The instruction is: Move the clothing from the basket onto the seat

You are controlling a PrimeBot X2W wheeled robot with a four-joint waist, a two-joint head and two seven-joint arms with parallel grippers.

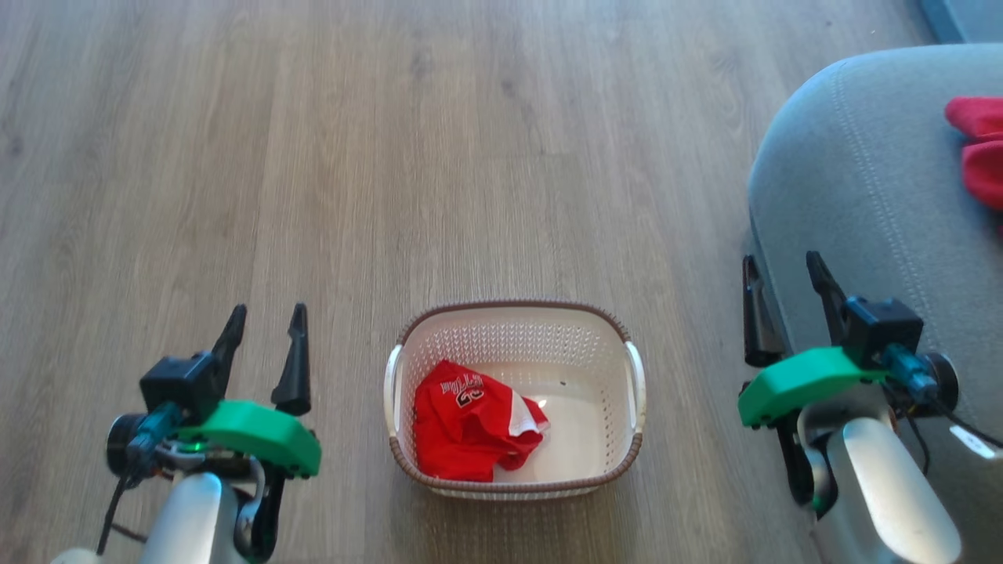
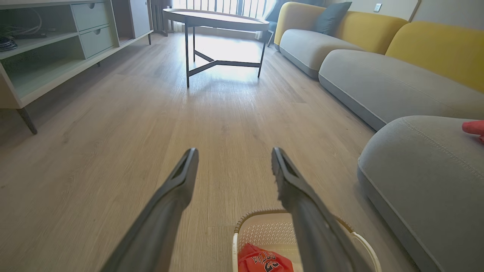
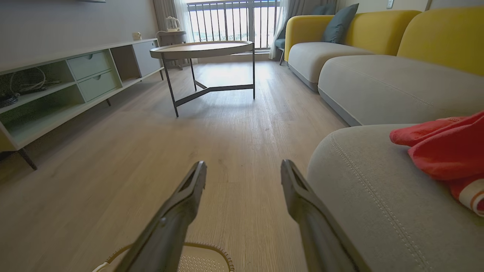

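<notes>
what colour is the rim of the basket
The basket rim is brown, woven-look; clearest in head view.

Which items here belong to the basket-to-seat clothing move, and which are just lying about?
Job: jersey in the basket; seat; red clothing already on it.
Lying about: round table; shelf unit; yellow sofa; blue cushion.

Bare wood floor (image 1: 392, 157) lies all around the basket (image 1: 517, 305), so I see nothing in the way there. Its top is open. A red shirt (image 1: 462, 427) fills its left half; the right half is bare. The big grey seat (image 1: 854, 180) stands near on the right, my right fingers (image 1: 827, 294) just beside its edge. Red cloth (image 1: 975, 157) lies further right on it.
</notes>
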